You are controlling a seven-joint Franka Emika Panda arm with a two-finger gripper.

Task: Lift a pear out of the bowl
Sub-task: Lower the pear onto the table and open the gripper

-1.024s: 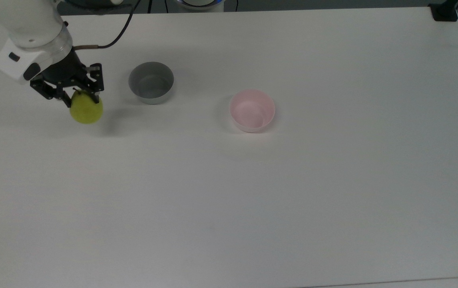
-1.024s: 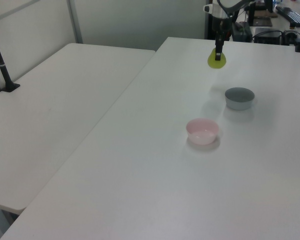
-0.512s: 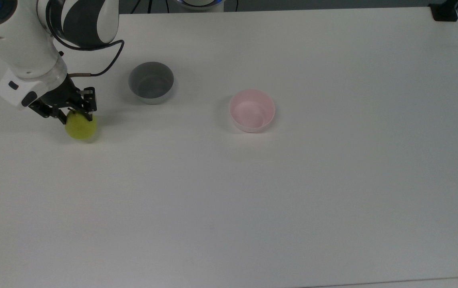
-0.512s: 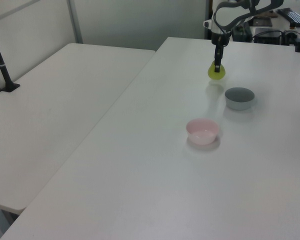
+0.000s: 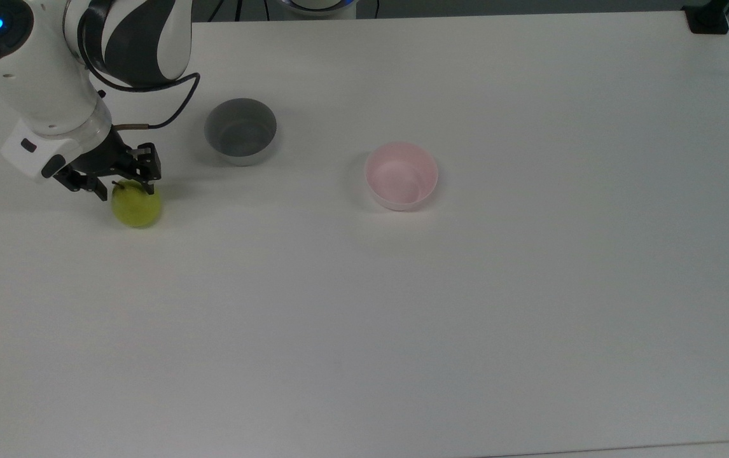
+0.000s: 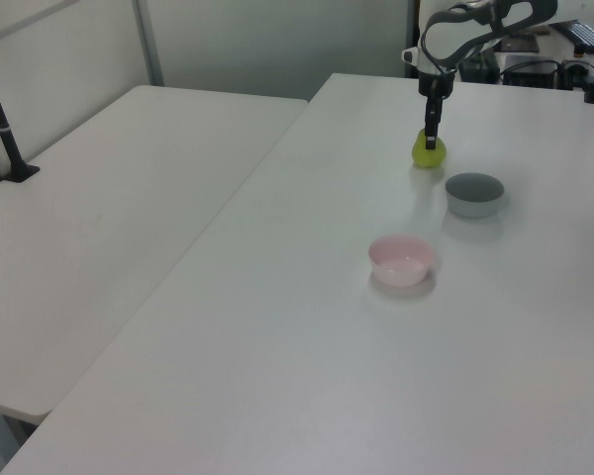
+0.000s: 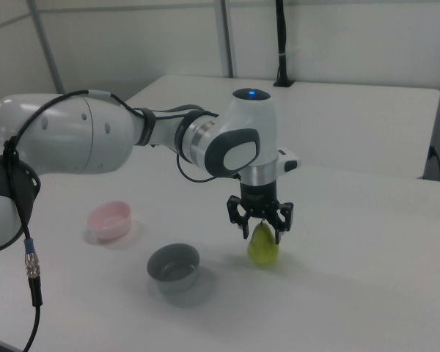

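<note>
The yellow-green pear [image 5: 137,208] stands upright on the white table at the top view's left, well outside both bowls. It also appears as the pear [image 7: 262,249] in the right view and the pear [image 6: 428,151] in the left view. My gripper [image 5: 121,186] hangs just over its narrow top and is open, with a finger on either side of the stem end and gaps showing around the gripper [image 7: 262,233]. The pale pink bowl [image 5: 402,202] sits empty near the table's middle, far to the top view's right of the pear.
A grey bowl [image 5: 240,131] stands empty between the pear and the pink bowl, close to the arm's cable. A second table [image 6: 109,198] adjoins on the left view's left. A black clamp [image 5: 708,19] sits at the top view's far right corner.
The gripper came down with the pear until the pear stood on the table. Its fingers have since spread, and more of the pear shows below them.
</note>
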